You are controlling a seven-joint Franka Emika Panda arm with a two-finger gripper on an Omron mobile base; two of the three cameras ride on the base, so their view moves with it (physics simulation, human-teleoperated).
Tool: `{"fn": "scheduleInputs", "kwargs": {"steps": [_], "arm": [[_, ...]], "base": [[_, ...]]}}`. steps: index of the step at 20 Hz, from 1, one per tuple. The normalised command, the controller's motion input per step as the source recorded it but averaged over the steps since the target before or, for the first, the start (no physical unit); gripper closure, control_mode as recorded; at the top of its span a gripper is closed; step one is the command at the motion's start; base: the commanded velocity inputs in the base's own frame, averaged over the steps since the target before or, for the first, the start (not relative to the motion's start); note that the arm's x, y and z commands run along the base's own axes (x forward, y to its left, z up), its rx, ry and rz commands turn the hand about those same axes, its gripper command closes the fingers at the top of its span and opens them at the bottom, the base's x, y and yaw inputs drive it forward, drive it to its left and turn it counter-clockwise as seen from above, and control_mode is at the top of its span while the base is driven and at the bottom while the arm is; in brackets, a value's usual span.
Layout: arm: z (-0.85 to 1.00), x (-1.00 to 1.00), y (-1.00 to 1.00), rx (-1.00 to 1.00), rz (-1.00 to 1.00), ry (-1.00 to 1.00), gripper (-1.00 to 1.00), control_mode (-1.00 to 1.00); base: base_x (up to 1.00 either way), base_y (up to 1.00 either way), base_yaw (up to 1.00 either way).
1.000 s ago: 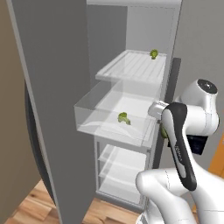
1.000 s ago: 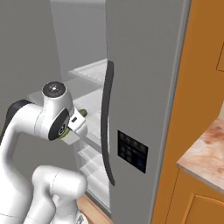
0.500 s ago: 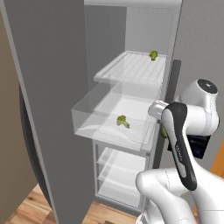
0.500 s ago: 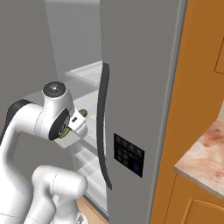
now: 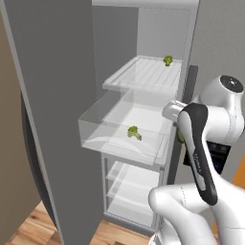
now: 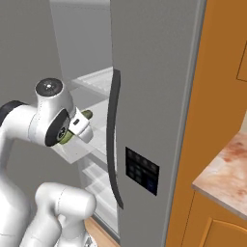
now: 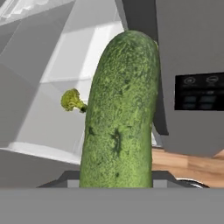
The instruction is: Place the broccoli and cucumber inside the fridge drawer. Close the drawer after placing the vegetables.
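The hand is closed on the cucumber, which stands up between the fingers and points forward out of the grip. In the right base view its green tip shows just past the white wrist, beside the dark handle of the closed fridge door. The hand is near the right front corner of the fridge drawer, not yet above its inside. The drawer is pulled out and open at the top. The broccoli already lies on its floor, near the middle. Further back, on the white shelf above, a small yellow-green lump sits near the rear.

The step in hand seems to be carrying the cucumber to the drawer. Next, the hand should probably move left over the clear wall, come down a little, and release beside the broccoli. After that the drawer remains to be pushed shut.
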Motion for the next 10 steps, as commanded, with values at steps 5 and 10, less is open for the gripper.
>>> {"fn": "scheduleInputs", "kwargs": {"steps": [5,10], "arm": [[0.86,0.09,0.65,-0.12,0.00,0.01,1.00,-1.00],[0.21,0.70,0.63,-0.10,0.00,0.17,1.00,-1.00]], "base": [[0.00,0.00,0.00],[0.00,0.00,0.00]]}}
